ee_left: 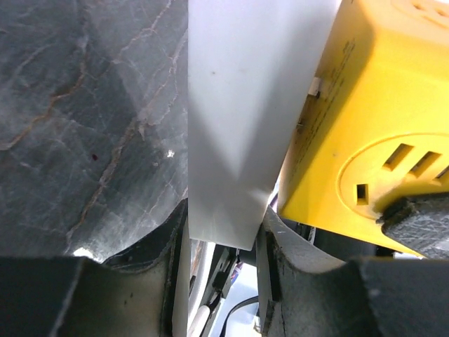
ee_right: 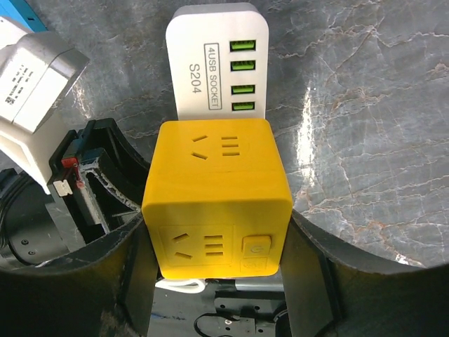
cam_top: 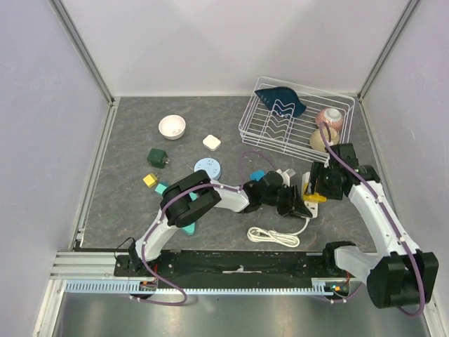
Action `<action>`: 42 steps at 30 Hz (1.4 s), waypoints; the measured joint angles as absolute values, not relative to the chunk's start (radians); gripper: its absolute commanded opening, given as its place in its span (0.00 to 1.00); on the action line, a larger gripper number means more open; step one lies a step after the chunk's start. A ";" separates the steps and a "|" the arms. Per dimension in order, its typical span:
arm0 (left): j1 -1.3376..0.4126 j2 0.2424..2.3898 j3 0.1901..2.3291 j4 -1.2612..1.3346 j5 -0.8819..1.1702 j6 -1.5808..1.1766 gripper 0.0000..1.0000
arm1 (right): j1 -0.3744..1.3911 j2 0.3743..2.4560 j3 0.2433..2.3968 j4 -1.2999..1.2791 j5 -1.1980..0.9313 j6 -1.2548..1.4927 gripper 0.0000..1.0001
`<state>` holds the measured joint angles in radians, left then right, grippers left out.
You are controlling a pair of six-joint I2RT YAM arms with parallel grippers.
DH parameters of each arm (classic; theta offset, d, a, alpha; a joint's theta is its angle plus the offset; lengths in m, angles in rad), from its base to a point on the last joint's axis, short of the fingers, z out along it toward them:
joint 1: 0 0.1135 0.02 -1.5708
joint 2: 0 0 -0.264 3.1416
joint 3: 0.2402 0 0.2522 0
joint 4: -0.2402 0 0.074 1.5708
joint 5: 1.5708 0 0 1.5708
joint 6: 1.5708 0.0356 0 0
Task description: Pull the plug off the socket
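Note:
A yellow cube socket (ee_right: 216,193) is clamped between my right gripper's (ee_right: 217,246) fingers, low over the table; it also shows in the top view (cam_top: 317,197). A white socket strip marked "4USB SOCKET S204" (ee_right: 219,67) sits against the cube's far face. In the left wrist view the white socket strip (ee_left: 242,119) runs down between my left gripper's (ee_left: 223,246) fingers, pressed against the yellow cube (ee_left: 358,133). The left gripper (cam_top: 296,203) and right gripper (cam_top: 319,186) meet at the table's right centre. Whether the prongs are seated is hidden.
A coiled white cable (cam_top: 273,236) lies in front of the grippers. A white-grey adapter (ee_right: 35,91) sits just left of the cube. A wire dish rack (cam_top: 295,116) stands at the back right. A white bowl (cam_top: 172,127), a green cube (cam_top: 157,158) and small blocks lie left.

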<state>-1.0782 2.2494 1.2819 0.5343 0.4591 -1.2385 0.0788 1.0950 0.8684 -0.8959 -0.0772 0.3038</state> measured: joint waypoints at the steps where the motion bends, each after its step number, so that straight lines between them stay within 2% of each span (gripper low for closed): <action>1: -1.080 2.249 1.282 0.537 0.462 -1.238 0.02 | 0.082 1.079 0.862 -0.896 -0.070 0.308 0.00; 5: -1.081 2.249 1.285 0.532 0.467 -1.234 0.02 | 0.088 1.096 0.878 -0.916 -0.052 0.321 0.00; 10: -1.073 2.245 1.289 0.538 0.443 -1.235 0.02 | 0.087 1.293 1.055 -1.024 -0.047 0.307 0.00; 14: -1.060 2.242 1.289 0.558 0.429 -1.235 0.02 | 0.086 1.351 1.121 -1.042 -0.053 0.287 0.00; 21: -1.082 2.243 1.289 0.506 0.437 -1.234 0.02 | 0.109 1.200 0.954 -0.968 -0.032 0.315 0.00; 26: -1.085 2.251 1.294 0.504 0.460 -1.241 0.02 | 0.204 1.176 0.947 -0.979 0.061 0.364 0.00; 32: -1.079 2.251 1.273 0.560 0.479 -1.244 0.02 | 0.229 1.077 0.888 -0.941 0.096 0.402 0.00; 38: -1.086 2.251 1.247 0.554 0.474 -1.242 0.02 | 0.086 1.132 0.869 -0.939 -0.044 0.374 0.00; 42: -1.085 2.244 1.245 0.583 0.451 -1.243 0.02 | -0.003 1.214 0.964 -1.010 -0.102 0.362 0.00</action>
<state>-1.0847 2.2444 1.2449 0.5831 0.4507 -1.2430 -0.0029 1.2137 0.9638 -1.0103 -0.1020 0.3622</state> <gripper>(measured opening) 0.413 0.674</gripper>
